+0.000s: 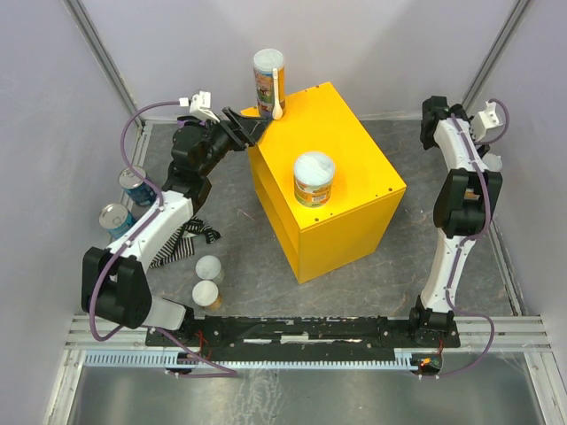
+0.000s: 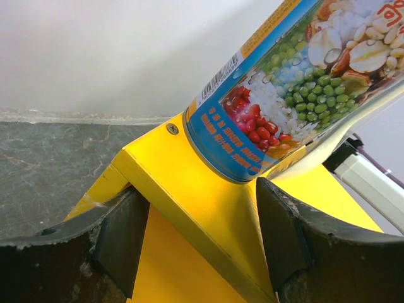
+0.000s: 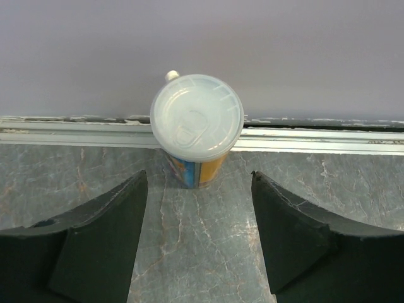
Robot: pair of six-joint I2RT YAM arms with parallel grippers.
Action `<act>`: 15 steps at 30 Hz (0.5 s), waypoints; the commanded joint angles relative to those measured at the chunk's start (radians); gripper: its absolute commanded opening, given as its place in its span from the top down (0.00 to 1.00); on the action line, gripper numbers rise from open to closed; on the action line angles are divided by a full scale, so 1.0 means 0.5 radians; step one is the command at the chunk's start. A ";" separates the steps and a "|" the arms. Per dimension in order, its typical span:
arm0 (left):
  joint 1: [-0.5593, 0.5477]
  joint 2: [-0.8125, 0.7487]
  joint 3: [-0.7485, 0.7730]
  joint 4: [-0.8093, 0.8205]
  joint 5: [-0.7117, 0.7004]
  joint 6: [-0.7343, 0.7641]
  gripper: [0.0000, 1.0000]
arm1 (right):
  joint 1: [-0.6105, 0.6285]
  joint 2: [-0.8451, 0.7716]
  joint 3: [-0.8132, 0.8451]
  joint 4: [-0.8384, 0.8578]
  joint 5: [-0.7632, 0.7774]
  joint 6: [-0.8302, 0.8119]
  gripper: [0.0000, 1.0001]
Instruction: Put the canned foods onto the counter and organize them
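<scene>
- A tall can (image 1: 268, 80) with a beans-and-peas label stands upright on the far left corner of the yellow box (image 1: 341, 212). A white spoon (image 1: 278, 93) is fixed to its side.
- A shorter can (image 1: 314, 177) with a pale lid stands near the front left corner of the box top, well apart from the tall can.
- The left tool (image 1: 239, 126) is at that far left corner. Its fingers (image 2: 120, 233) are apart, one on each side of the box edge just below the tall can's base.
- On the grey tabletop (image 1: 399, 266) left of the box stand two blue-labelled tins (image 1: 133, 184), one nearer than the other.
- Two small tubs (image 1: 209, 268) with pale lids stand close together on the near side, beside a striped cloth (image 1: 182, 243) under the left arm.
- A white-lidded can (image 3: 197, 117) stands upright on the tabletop at the far right, against the metal rail (image 3: 328, 139).
- The right tool (image 3: 199, 177) faces this can with its fingers apart and holds nothing.
</scene>
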 commanded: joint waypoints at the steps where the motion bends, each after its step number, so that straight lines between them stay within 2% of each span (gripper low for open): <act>1: 0.001 0.007 -0.090 0.170 0.098 0.017 0.26 | 0.030 0.067 0.053 -0.174 0.162 0.227 0.25; 15: 0.001 0.099 -0.260 0.503 0.148 -0.045 0.26 | 0.006 0.200 -0.044 -0.097 0.278 0.330 0.24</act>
